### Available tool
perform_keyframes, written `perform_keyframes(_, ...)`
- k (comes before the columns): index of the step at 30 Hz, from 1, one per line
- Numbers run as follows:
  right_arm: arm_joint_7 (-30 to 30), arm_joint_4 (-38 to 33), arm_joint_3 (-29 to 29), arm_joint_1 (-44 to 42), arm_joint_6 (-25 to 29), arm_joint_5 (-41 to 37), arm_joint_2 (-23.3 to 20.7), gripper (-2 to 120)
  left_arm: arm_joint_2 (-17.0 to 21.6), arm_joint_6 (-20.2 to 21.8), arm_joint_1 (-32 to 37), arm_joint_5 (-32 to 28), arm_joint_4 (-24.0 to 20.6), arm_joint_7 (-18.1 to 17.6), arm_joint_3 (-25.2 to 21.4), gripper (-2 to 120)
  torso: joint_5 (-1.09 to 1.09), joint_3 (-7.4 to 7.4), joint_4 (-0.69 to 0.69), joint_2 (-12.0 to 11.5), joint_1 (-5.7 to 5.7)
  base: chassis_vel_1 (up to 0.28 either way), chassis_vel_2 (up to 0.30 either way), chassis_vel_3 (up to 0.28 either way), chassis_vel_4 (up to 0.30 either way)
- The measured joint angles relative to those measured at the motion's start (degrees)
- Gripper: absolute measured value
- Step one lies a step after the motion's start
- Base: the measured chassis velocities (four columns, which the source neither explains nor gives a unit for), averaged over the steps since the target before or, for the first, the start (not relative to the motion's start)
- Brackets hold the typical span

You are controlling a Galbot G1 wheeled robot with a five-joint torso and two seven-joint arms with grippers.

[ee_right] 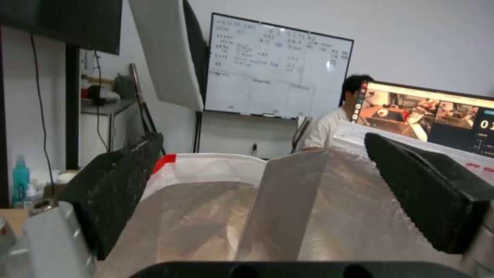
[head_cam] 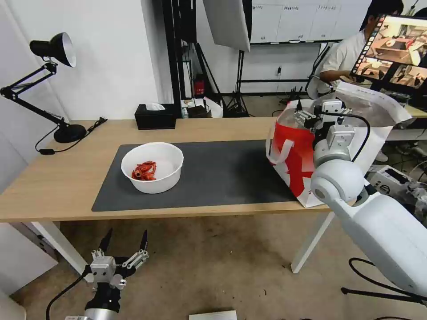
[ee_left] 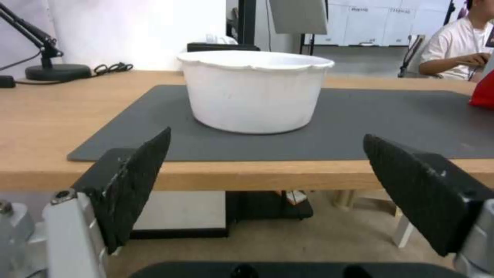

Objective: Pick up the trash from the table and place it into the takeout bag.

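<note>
Bowl awaiting collection; bag standing ready.
We find the left pincer (head_cam: 124,242) spread in front of the counter (head_cam: 53,178), facing the bowl (head_cam: 152,166); the right pincer (ee_right: 268,193) spread over the takeout bag (head_cam: 291,164).

1. The right gripper (ee_right: 262,185) hangs with its two black ridged fingers (ee_right: 427,193) spread wide apart — nothing sits between them.
2. Just past the fingers lies the open mouth of the large white takeout bag (ee_right: 216,166), its crinkled silver lining (ee_right: 308,216) folded into a ridge — a small red patch marks the rim.
</note>
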State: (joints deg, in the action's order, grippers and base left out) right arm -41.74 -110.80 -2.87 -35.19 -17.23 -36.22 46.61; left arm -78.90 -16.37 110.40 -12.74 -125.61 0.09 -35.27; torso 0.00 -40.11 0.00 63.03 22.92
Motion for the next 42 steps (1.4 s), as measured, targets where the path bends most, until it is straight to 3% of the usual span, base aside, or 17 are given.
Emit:
perform_keyframes(5,2.0,-1.0,-0.8,-0.7,0.7,-0.1,-0.4,100,0.0,0.0,0.0,0.1,0.1,0.0,-0.2,100,0.00,0.00,0.00,0.0,0.00,0.000,0.000,0.000,0.000)
perform_keyframes(10,7.7,-5.7,-2.3,-3.8,2.9,-4.6,-1.9,100,0.0,-0.1,-0.1,0.1,0.2,0.0,-0.3,100,-0.01,0.00,0.01,0.0,0.00,0.000,0.000,0.000,0.000)
perform_keyframes(14,15.4,-11.5,-6.1,-12.4,5.9,-6.1,-3.1,100,0.0,-0.1,-0.4,0.3,0.4,0.0,-0.2,100,-0.01,0.00,0.00,0.0,0.00,0.000,0.000,0.000,0.000)
perform_keyframes(16,16.3,-12.2,-6.6,-13.5,6.3,-6.1,-3.2,100,0.0,-0.1,-0.4,0.4,0.4,0.0,-0.2,100,-0.01,0.00,-0.01,0.0,0.00,0.000,0.000,0.000,0.000)
perform_keyframes(18,20.9,-15.7,-9.8,-20.4,8.3,-5.9,-3.4,100,-0.1,-0.2,-0.5,0.4,0.6,0.0,0.2,100,0.01,0.01,0.00,0.0,0.00,0.000,0.000,0.000,0.000)
perform_keyframes(22,24.3,-17.7,-12.6,-27.3,10.5,-4.8,-3.2,100,-0.1,-0.2,-0.8,0.5,0.8,0.1,0.5,100,-0.02,0.01,0.00,0.0,0.00,0.000,0.000,0.000,0.000)
perform_keyframes(24,26.6,-18.2,-14.4,-32.1,12.7,-3.4,-2.8,100,-0.1,-0.3,-0.9,0.6,0.8,0.1,0.7,100,0.01,0.01,-0.01,0.0,0.00,0.000,0.000,0.000,0.000)
perform_keyframes(27,32.1,-18.0,-18.1,-44.1,21.8,2.9,-0.6,100,-0.3,-0.4,-1.0,1.0,0.9,0.1,1.2,100,-0.02,0.01,0.00,0.0,0.00,0.000,0.000,0.000,0.000)
perform_keyframes(28,32.1,-18.0,-18.1,-44.1,21.8,2.9,-0.6,100,-0.3,-0.4,-1.0,1.0,0.9,0.1,1.2,100,-0.02,0.01,0.00,0.0,0.00,0.000,0.000,0.000,0.000)
perform_keyframes(29,34.0,-16.5,-19.4,-50.7,27.0,7.1,1.9,100,-0.7,-0.9,-0.8,1.5,1.0,0.1,1.5,100,0.00,0.01,0.00,0.0,0.00,0.000,0.000,0.000,0.000)
perform_keyframes(31,34.3,-16.1,-19.6,-51.9,27.9,7.9,2.4,100,-0.8,-1.0,-0.7,1.6,1.0,0.1,1.6,100,0.00,0.01,0.00,0.0,0.00,0.000,0.000,0.000,0.000)
perform_keyframes(32,35.2,-14.0,-20.1,-56.2,31.8,11.7,4.7,100,-1.1,-1.3,-0.4,1.8,1.0,0.1,1.8,100,0.00,0.01,-0.01,0.0,0.00,0.000,0.000,0.000,0.000)
perform_keyframes(38,35.6,-6.8,-20.3,-60.5,41.3,18.0,9.2,100,-1.8,-1.9,0.3,2.9,1.1,0.1,2.3,100,-0.01,0.01,0.00,0.0,-0.01,0.000,0.000,0.000,0.000)
perform_keyframes(42,35.4,-2.9,-20.5,-61.2,44.6,18.6,10.3,100,-1.9,-2.6,0.9,3.5,1.1,0.2,2.3,100,0.00,0.00,0.00,0.0,-0.01,0.000,0.000,0.000,0.000)
